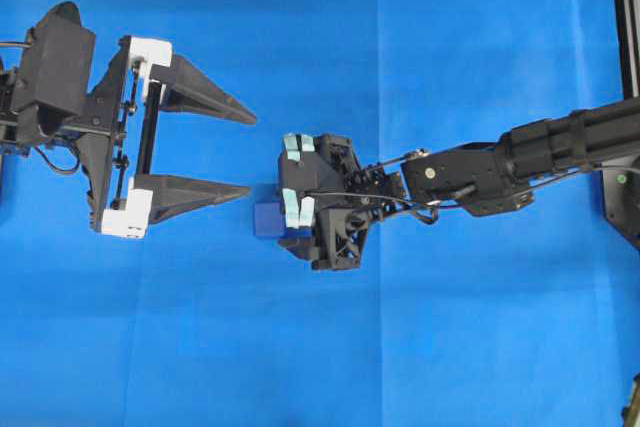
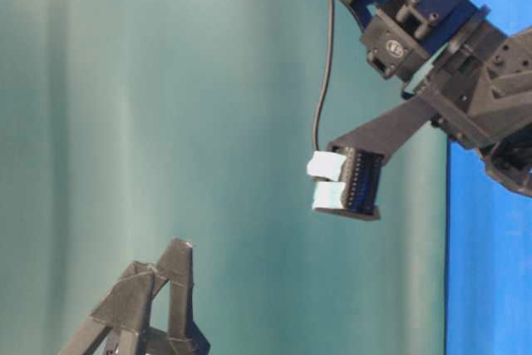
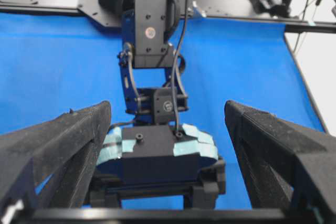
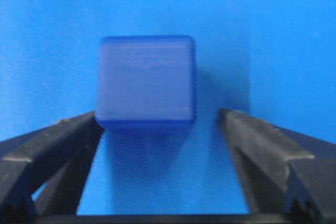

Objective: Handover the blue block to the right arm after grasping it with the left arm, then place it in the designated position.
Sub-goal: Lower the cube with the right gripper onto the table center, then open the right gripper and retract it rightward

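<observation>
Overhead, a blue cloth (image 1: 450, 47) covered the bench from edge to edge, and no container of any kind lay on it. At the left edge the left arm's gripper (image 1: 250, 152), with white blocks on its finger mounts, pointed toward the middle with its two triangular fingers spread wide and nothing between them. Just right of its lower fingertip, near the middle of the cloth, sat the blue block (image 1: 267, 219), resting flat on the fabric. The right arm's gripper (image 1: 290, 222) reached in from the right edge and tilted down over the block. Its wrist view showed the block (image 4: 146, 83) standing on the cloth between the two dark fingers (image 4: 58, 140); the right finger stood clear of it with cloth showing in the gap, the left fingertip was at its lower corner, and whether that tip touched could not be told, so the jaws stood apart. A black frame rail (image 1: 625, 17) ran down the right edge of the bench. From table level, a pale greenish backdrop (image 2: 166, 122) filled the room behind the arms.
</observation>
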